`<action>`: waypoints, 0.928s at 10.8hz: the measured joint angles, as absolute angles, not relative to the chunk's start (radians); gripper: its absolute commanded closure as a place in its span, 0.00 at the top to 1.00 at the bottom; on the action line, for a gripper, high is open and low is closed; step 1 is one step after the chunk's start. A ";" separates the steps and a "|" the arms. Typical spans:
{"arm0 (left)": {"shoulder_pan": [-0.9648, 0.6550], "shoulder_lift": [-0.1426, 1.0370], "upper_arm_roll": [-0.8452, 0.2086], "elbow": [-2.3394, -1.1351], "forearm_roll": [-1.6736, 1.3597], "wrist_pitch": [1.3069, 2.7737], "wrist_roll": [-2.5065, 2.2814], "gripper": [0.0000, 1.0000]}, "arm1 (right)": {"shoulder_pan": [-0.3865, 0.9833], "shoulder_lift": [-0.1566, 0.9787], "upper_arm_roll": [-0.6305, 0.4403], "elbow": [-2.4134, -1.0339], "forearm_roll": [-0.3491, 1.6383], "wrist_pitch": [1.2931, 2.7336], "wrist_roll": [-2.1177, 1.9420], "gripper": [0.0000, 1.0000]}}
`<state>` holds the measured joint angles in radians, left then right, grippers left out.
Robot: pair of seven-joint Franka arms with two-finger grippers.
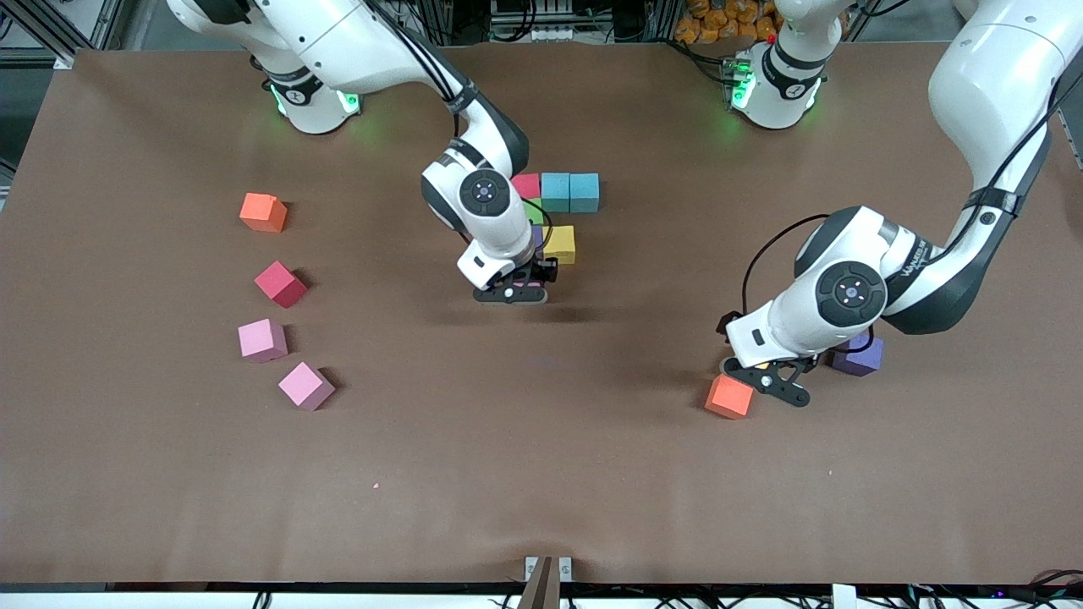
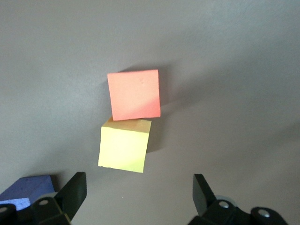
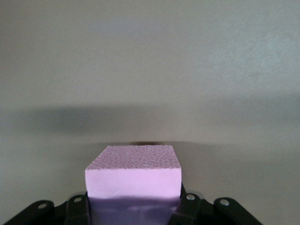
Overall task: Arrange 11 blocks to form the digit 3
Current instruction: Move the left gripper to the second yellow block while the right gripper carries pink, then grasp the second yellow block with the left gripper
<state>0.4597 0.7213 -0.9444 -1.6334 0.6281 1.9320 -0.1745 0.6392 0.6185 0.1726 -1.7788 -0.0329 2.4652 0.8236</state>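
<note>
Table [image 1: 541, 491]: broad, covered in a matte brown sheet with faint wrinkles near the front edge.
Frame [image 1: 51, 34]: aluminium rails at the far corner, toward the right arm's end.
Cables [image 1: 541, 21]: dark bundles along the far edge.
Orange heap [image 1: 719, 21]: small rounded items, too small to identify.
Light: even, overhead; soft shadows.

A brown surface [image 1: 541, 474] fills most of the front view. At its edge nearest the front camera sits a small grey bracket [image 1: 547, 568], and a tiny pale speck [image 1: 376, 485] lies on the surface near that edge.
</note>
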 measured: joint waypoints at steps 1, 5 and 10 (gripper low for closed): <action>0.486 0.724 -0.941 -1.677 0.629 2.000 -0.159 1.00 | 0.646 0.619 0.173 -1.781 -0.061 2.464 0.838 0.36; 0.546 0.736 -0.918 -1.789 0.640 2.159 -0.122 1.00 | 0.649 0.621 0.172 -1.803 -0.138 2.464 0.891 0.36; 0.449 0.736 -0.813 -1.782 0.692 2.182 -0.123 1.00 | 0.649 0.636 0.171 -1.804 -0.139 2.474 0.934 0.36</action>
